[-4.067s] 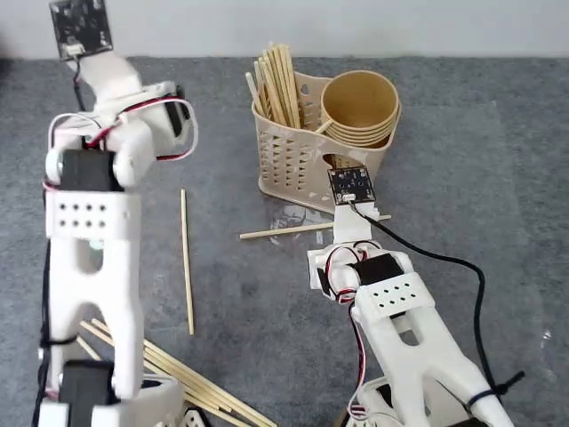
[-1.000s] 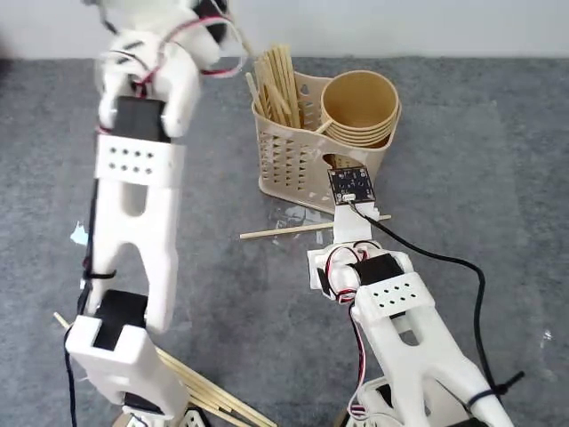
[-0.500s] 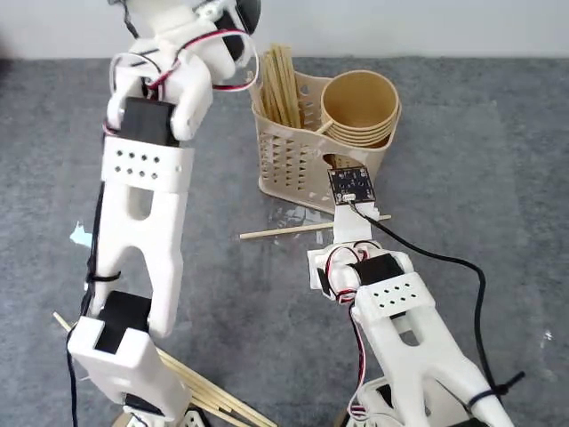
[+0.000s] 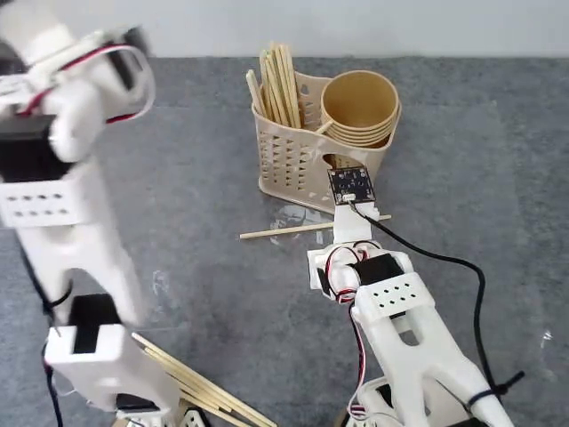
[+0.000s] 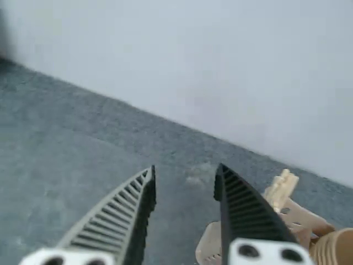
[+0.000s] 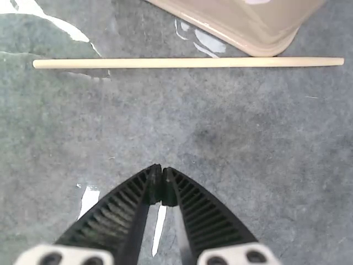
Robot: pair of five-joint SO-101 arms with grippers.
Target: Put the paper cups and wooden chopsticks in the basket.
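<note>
My left gripper (image 5: 186,168) is hanging apart and empty, my right gripper (image 6: 160,169) pinched together; cups (image 4: 360,107) are sitting in the basket (image 4: 293,165), some chopsticks (image 4: 284,230) are lying outside.

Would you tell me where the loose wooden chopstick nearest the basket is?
The thin wooden chopstick lies flat on the grey table in the high view, between the beige slotted basket and the right gripper.
</note>
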